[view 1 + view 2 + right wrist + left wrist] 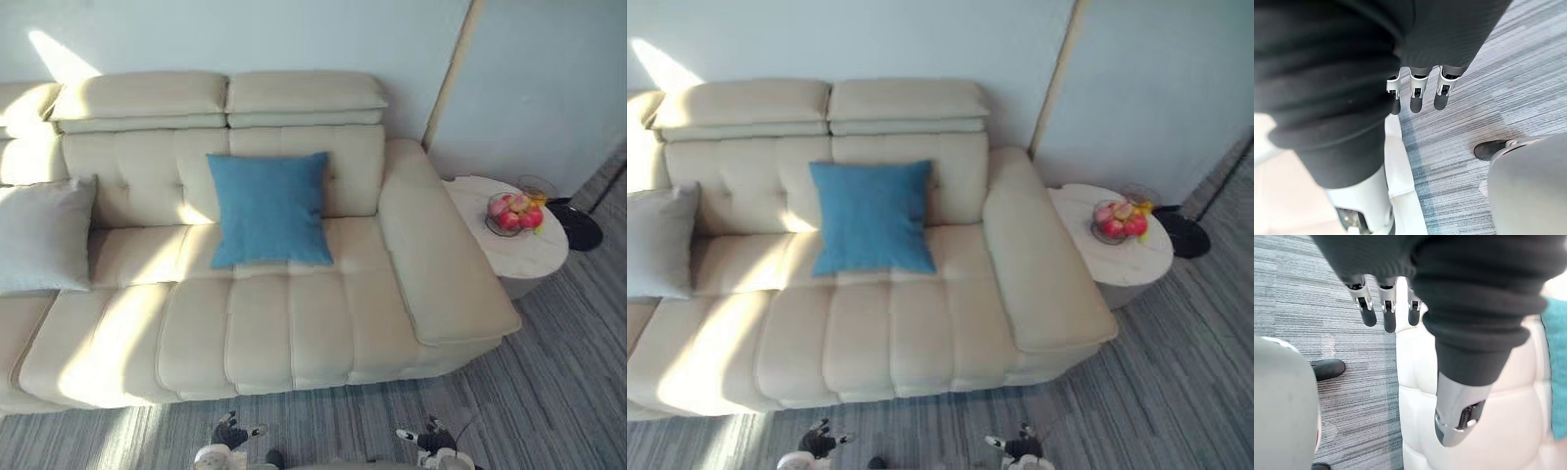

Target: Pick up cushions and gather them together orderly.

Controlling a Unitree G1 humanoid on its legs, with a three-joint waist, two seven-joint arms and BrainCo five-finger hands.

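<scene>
The sofa (284, 333) is bare along its front edge; a blue cushion (269, 208) occupies its back, a grey cushion (39, 235) its left end.

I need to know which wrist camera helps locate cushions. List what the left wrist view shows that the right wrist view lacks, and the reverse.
Left wrist view's own: the robot's left hand, fingers straight and holding nothing, and the edge of the square blue fabric cushion on the sofa. Right wrist view's own: the right hand, fingers straight too, empty. Shared: the cream leather sofa and the grey striped carpet in front of it.
</scene>
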